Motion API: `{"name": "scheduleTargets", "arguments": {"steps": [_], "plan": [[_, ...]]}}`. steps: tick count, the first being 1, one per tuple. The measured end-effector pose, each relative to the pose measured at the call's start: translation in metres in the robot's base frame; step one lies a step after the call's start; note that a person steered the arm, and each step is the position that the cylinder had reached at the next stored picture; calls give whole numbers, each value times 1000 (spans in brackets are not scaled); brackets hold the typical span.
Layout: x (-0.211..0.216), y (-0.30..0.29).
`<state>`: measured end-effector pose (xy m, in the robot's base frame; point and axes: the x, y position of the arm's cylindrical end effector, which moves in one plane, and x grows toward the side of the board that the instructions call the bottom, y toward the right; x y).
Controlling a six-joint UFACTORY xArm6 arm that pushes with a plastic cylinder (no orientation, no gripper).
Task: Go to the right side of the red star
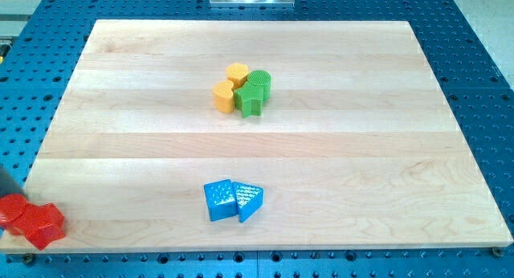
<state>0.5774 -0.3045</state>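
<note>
The red star (40, 224) lies at the board's bottom-left corner, partly over the edge of the wooden board (361, 165). A second red block (11, 210), shape unclear, touches its left side. A dark rod comes in from the view's left edge. My tip (19, 198) sits just above and left of the red star, right by the second red block. The star's right side is open board.
Two yellow blocks (227, 87) and two green blocks (254, 91) are clustered together at the upper middle. A blue cube (218, 201) and a blue triangular block (250, 202) touch each other at the lower middle. Blue perforated table surrounds the board.
</note>
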Motion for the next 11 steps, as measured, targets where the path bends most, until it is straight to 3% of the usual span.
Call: {"name": "scheduleTargets", "arguments": {"steps": [4, 5, 6, 9, 11], "plan": [[1, 7], [-11, 84], [41, 166], [41, 151], [41, 104]]}}
